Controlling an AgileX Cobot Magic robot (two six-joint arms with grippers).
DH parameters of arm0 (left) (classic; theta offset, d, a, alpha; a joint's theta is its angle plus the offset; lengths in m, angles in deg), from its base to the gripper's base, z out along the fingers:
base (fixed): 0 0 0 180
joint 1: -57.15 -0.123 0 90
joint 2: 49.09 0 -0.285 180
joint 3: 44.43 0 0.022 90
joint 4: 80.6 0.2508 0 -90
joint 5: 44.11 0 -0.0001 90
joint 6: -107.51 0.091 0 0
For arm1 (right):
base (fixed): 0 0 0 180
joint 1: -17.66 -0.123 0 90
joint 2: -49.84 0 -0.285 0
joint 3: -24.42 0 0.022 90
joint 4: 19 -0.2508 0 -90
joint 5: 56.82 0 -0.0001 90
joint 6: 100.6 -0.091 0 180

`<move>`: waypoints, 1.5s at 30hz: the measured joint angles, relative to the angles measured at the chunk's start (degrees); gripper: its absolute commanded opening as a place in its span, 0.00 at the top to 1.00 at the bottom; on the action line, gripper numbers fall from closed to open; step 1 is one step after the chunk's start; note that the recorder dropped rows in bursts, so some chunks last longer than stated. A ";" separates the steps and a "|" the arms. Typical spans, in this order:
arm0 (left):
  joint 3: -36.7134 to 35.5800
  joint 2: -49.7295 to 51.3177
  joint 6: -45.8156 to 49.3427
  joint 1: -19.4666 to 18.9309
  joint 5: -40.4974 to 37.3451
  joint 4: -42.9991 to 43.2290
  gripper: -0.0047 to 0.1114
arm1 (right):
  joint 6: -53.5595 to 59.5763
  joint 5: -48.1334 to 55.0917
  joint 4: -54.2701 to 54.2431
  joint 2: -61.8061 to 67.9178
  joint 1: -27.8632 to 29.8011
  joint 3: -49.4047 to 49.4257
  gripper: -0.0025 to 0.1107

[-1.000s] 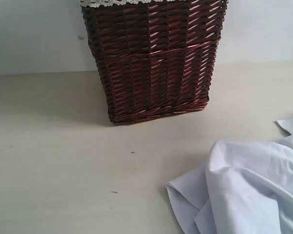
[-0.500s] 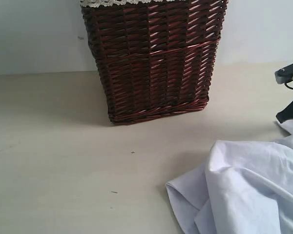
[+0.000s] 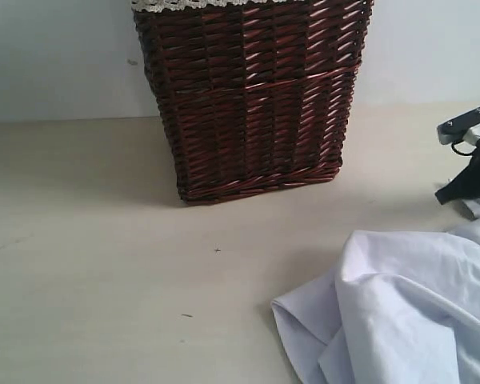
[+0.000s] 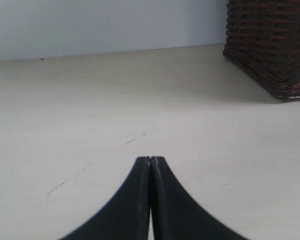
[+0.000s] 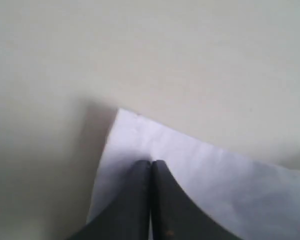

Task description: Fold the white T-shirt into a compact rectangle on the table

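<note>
Brings the right gripper, jaws pressed together, in at the table right edge over a white T-shirt corner, perhaps to start folding.

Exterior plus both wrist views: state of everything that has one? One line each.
white T-shirt: unfolded, crumpled in a heap on the table, one corner lying flat.
basket: upright on the table, apart from the shirt.
left gripper: shut, empty, over bare table.
right gripper: shut, tips over the shirt's flat corner; no cloth seen between them.
</note>
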 measured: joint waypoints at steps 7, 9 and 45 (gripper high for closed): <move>0.00 0.00 0.00 0.00 0.00 0.00 0.96 | -7.32 -18.80 -0.23 7.17 0.00 -3.43 0.98; 0.00 0.00 0.00 0.00 0.00 0.00 0.96 | -11.18 -21.67 -0.47 9.01 0.00 -5.76 0.98; 0.00 0.00 0.00 0.00 0.00 0.00 0.96 | -19.80 -27.18 -0.65 14.17 -0.04 -10.75 0.98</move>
